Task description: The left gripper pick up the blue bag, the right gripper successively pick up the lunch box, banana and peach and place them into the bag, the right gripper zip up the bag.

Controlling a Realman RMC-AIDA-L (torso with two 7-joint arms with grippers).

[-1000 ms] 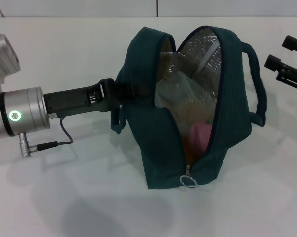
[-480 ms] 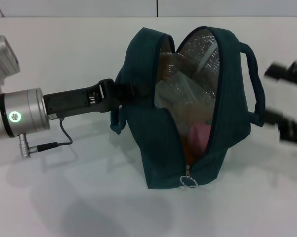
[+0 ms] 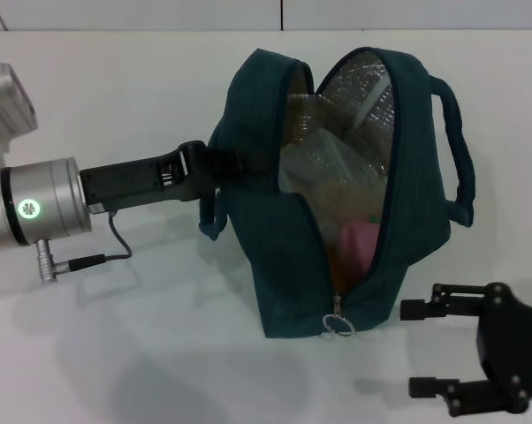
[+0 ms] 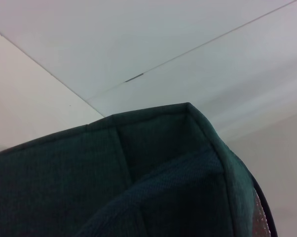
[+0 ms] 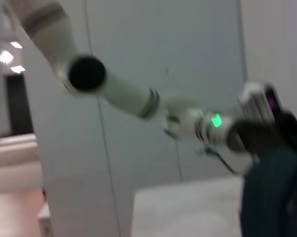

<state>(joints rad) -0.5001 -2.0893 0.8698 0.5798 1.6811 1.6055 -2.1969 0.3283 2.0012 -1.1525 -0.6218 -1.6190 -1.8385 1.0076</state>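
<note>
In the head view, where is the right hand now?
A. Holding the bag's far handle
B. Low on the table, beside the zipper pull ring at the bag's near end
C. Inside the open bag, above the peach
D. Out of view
B: the right hand moves open on the table side, just right of the zipper pull ring of the blue bag.

Left gripper (image 3: pixel 215 168) holds blue bag (image 3: pixel 275 265); right gripper (image 3: pixel 414 348) open beside.

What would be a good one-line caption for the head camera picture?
Left tool holds the open blue bag upright, food inside, while the open right tool moves in near the zip ring.
</note>
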